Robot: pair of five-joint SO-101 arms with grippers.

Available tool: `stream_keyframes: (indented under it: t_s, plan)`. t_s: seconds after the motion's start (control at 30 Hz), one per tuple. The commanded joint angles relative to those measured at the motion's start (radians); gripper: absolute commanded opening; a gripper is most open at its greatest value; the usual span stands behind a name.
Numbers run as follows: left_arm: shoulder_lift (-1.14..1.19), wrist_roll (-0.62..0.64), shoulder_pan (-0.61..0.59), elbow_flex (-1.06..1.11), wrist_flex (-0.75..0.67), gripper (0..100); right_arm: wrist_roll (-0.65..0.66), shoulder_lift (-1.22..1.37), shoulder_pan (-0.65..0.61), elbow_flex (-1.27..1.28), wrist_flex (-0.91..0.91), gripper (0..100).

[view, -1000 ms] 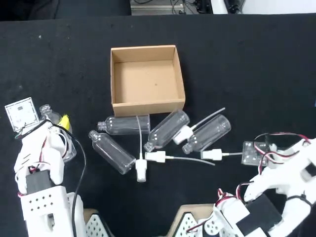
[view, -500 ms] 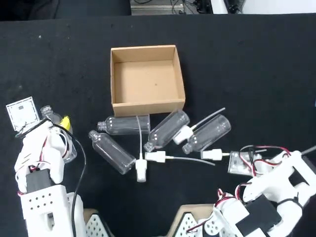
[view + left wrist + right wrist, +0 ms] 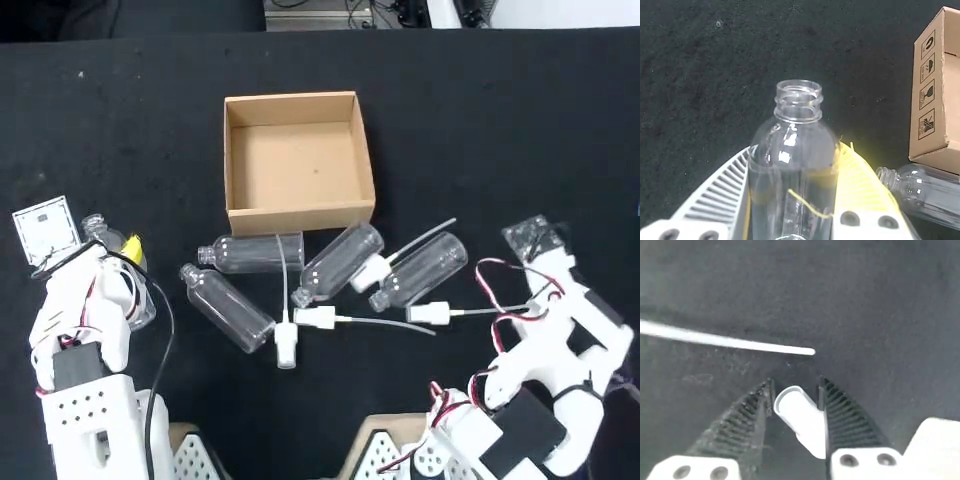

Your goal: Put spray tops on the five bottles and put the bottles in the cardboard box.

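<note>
My left gripper (image 3: 118, 262) is at the table's left, shut on a clear bottle (image 3: 97, 228). In the left wrist view the bottle (image 3: 792, 165) sits between the white and yellow jaws of the left gripper (image 3: 795, 150), its open neck bare. My right gripper (image 3: 795, 386) is closing on a white spray top (image 3: 802, 417); the right arm (image 3: 560, 310) is at the table's right. Several capless bottles lie below the cardboard box (image 3: 300, 215), among them one (image 3: 250, 252) by its front wall and one (image 3: 420, 268) further right. Loose spray tops (image 3: 315, 318) (image 3: 430, 313) lie among them.
A thin white tube (image 3: 725, 340) lies across the black mat just beyond my right fingertips. The box (image 3: 935, 85) has one bottle (image 3: 920, 187) lying beside it in the left wrist view. Another spray top (image 3: 286, 345) lies near the front, its tube pointing at the box.
The right arm has turned its gripper and lowered it to a spray top. The left arm and its bottle have not moved.
</note>
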Motion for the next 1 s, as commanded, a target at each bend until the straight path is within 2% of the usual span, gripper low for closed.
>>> stream_keyframes:
  t_s: [0.0,0.1,0.17,0.33,0.4,0.6,0.83,0.97]
  plan:
    - [-0.003,0.002,0.010,-0.022,-0.005,4,-0.057,0.004,-0.023,-0.142,0.161,17.7]
    - [-0.003,0.002,0.010,-0.022,-0.005,4,-0.005,0.004,-0.021,-0.211,0.282,28.6]
    - [-0.003,0.002,0.010,-0.021,-0.005,4,0.071,0.004,-0.017,-0.245,0.344,29.0]
    - [-0.003,0.002,0.010,-0.021,-0.005,4,0.468,0.005,0.041,-0.259,0.381,24.4]
    - [-0.003,0.002,0.010,-0.021,-0.005,4,0.586,0.007,0.077,-0.259,0.379,24.0]
    - [-0.003,0.002,0.010,-0.021,-0.005,4,0.603,0.116,0.135,-0.263,0.229,24.2]
    - [-0.002,0.002,0.010,-0.019,-0.005,4,0.603,0.223,0.137,-0.266,0.137,23.9]
    - [-0.003,0.002,0.010,-0.018,-0.005,4,0.603,0.237,0.141,-0.266,0.083,14.7]
